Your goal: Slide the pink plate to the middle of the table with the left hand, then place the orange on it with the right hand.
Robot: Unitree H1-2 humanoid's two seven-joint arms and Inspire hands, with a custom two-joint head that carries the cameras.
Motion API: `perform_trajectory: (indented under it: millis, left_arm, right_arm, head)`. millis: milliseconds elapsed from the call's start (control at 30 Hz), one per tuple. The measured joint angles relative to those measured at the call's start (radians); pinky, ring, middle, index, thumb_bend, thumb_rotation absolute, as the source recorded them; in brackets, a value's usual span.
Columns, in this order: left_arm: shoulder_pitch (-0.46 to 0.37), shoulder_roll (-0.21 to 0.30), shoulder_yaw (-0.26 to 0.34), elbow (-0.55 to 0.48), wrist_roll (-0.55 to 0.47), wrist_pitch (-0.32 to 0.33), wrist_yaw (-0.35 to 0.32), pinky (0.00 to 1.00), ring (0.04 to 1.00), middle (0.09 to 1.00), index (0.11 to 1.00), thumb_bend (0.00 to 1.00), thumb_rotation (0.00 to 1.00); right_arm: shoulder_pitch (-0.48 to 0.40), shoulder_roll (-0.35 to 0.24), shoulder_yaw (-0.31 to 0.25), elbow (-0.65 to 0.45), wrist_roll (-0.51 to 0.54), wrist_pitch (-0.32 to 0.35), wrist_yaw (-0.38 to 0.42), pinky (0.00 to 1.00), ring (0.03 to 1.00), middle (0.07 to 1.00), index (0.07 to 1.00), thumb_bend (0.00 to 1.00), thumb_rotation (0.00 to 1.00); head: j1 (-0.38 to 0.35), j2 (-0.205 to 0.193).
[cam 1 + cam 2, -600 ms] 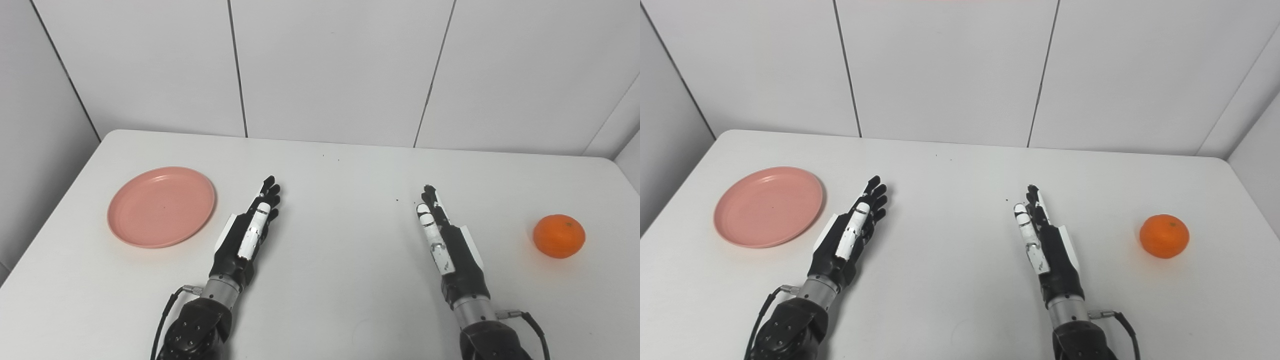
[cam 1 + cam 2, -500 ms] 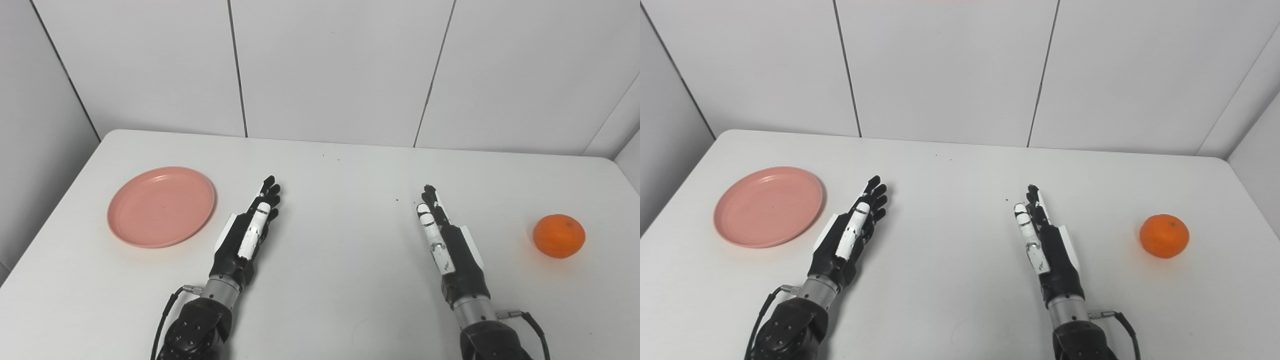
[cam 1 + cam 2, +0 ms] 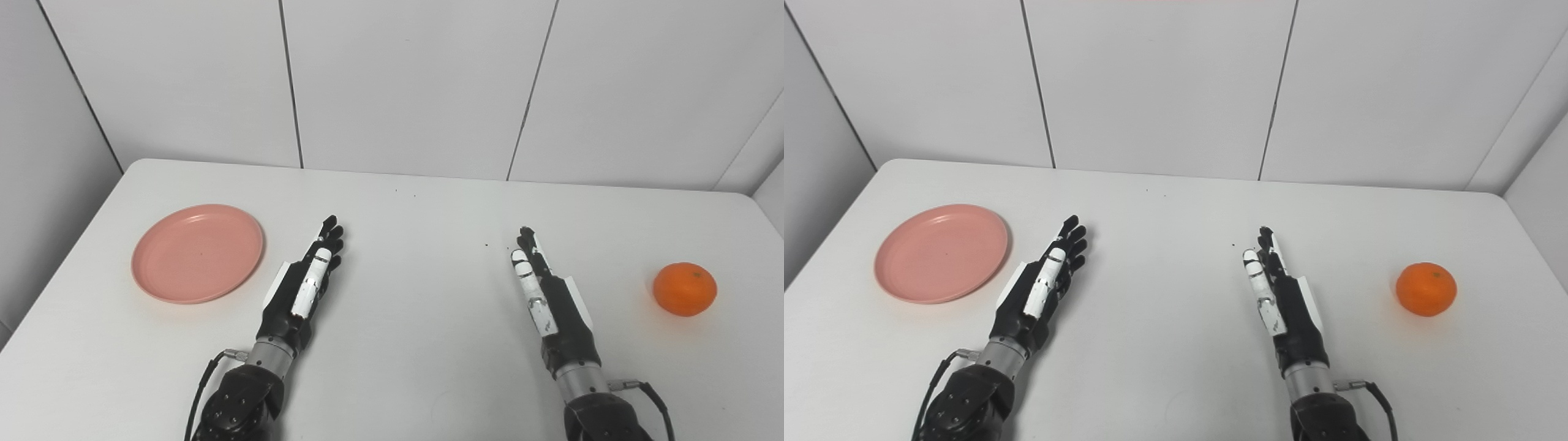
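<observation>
left hand (image 3: 304, 283) fingers straight, empty | right hand (image 3: 545, 291) same | forearms cut off

White table (image 3: 392, 367) with rounded far corners, set against a panelled wall. A pink plate (image 3: 197, 253) lies flat near its left edge and an orange (image 3: 684, 289) sits near its right edge, the two well apart. A few small dark specks (image 3: 486, 245) mark the surface toward the middle and back.
</observation>
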State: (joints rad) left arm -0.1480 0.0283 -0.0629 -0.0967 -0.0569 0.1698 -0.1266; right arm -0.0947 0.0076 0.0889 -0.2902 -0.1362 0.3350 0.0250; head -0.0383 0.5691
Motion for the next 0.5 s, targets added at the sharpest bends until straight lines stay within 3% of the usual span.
perform_trajectory:
  millis: [500]
  left_arm:
    - [0.000,-0.002,0.000,0.002,0.000,0.000,0.000,1.00,1.000,1.000,1.000,0.40,1.00]
  right_arm:
    - [0.000,-0.002,-0.003,0.004,0.002,0.000,0.000,1.00,0.998,1.000,1.000,0.21,1.00]
  head:
    - [0.032,-0.012]
